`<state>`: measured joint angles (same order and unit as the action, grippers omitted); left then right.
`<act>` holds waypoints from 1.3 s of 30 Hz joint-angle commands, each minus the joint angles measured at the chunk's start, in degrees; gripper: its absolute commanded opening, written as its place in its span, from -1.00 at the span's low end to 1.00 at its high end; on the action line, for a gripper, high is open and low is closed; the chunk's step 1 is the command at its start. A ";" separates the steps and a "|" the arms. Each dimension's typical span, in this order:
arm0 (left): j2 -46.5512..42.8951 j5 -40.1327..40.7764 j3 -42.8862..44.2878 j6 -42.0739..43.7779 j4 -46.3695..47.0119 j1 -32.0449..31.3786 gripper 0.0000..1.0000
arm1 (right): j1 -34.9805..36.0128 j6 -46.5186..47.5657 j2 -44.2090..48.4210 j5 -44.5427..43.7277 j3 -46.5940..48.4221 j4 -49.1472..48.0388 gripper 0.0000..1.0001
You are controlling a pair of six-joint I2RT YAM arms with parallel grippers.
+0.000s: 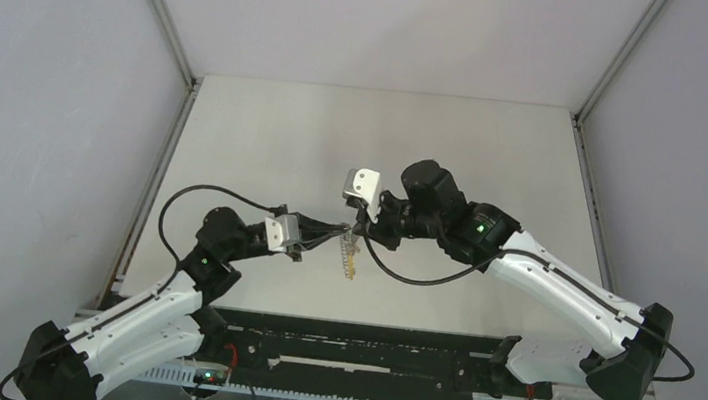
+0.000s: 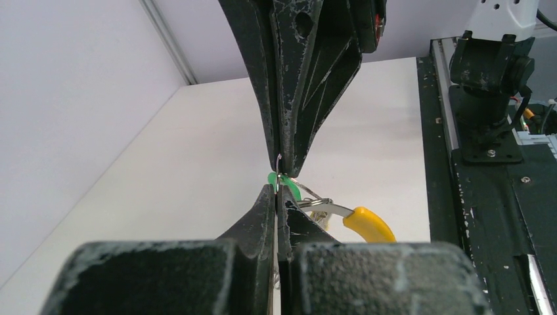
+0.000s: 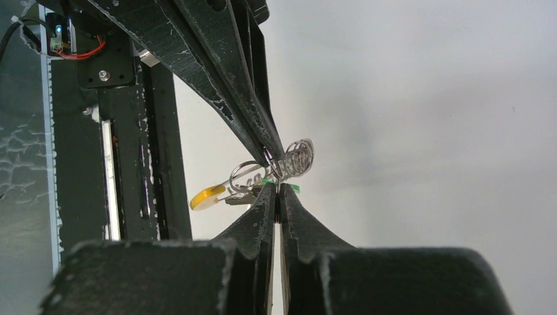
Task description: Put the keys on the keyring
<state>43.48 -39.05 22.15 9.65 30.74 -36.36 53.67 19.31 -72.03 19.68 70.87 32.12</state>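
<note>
Table (image 1: pixel 267 130): both arms meet over its middle width, nearer the near edge than the far one. The work seems held clear of the surface.

Left gripper (image 2: pixel 276 197): jaws closed to a sliver. In the right wrist view its tips seem to pinch the wire of the keyring (image 3: pixel 299 157).

Right gripper (image 3: pixel 277 191): jaws likewise closed, tip to tip against the left. Green plastic shows on both sides of its tips, so it looks clamped on the head of the green key (image 2: pixel 291 189).

Keyring: at the fingertips, seen nearly edge-on, its loops fanning to the side. Which loop is the open end, cannot tell.

Yellow key (image 2: pixel 371 224): dangles from the ring and looks threaded already. Its long axis runs away from the pinch, blade toward the ring, head outward. In the top view it trails toward the table's near edge.

Green key: too hidden to give its axis.

Step, as judged: threading the green key, the ring held steady by the left.

Next calls for a small, fine slide of the key's hole along the wire. The left must hold firm, and the tips are crowded.
</note>
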 commanded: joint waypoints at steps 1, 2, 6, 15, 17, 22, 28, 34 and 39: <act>-0.44 0.98 -0.27 -0.24 2.39 -0.20 -0.99 | 0.85 1.39 1.96 1.40 0.94 -1.87 -1.00; -0.45 0.95 -0.27 -0.25 2.44 -0.20 -0.99 | 0.88 1.40 1.89 1.19 0.94 -2.02 -1.00; -0.15 0.85 -0.10 -0.27 2.41 -0.20 -0.99 | 1.13 1.79 1.87 1.33 0.94 -2.43 -1.00; -0.14 -0.19 0.00 -0.23 2.39 -0.29 -0.99 | 1.33 1.10 1.71 0.19 1.02 -3.21 -1.00; -0.16 -0.83 0.07 -0.23 2.39 -0.29 -0.99 | 1.18 0.34 1.42 -0.16 1.30 -3.20 -1.00; -0.52 -2.78 0.08 -0.14 2.39 -0.38 -0.99 | 0.77 -1.01 0.78 -1.61 1.68 -3.31 -1.00; 0.00 -5.39 0.74 0.24 1.57 -0.55 -0.99 | -0.42 -2.88 0.79 -1.11 1.98 -4.06 -1.00; 0.73 -6.21 1.90 1.35 -1.18 -1.08 -0.99 | -0.52 -3.06 -0.21 0.04 3.05 -2.63 -1.00; -0.77 -5.84 1.38 1.47 -0.83 -1.08 -1.00 | -2.62 -5.57 -0.58 0.78 3.07 -2.35 -1.00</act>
<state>44.36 -42.41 22.15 10.26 27.94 -36.67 52.97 16.45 -72.31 20.10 70.89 32.53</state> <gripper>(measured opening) 0.009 0.006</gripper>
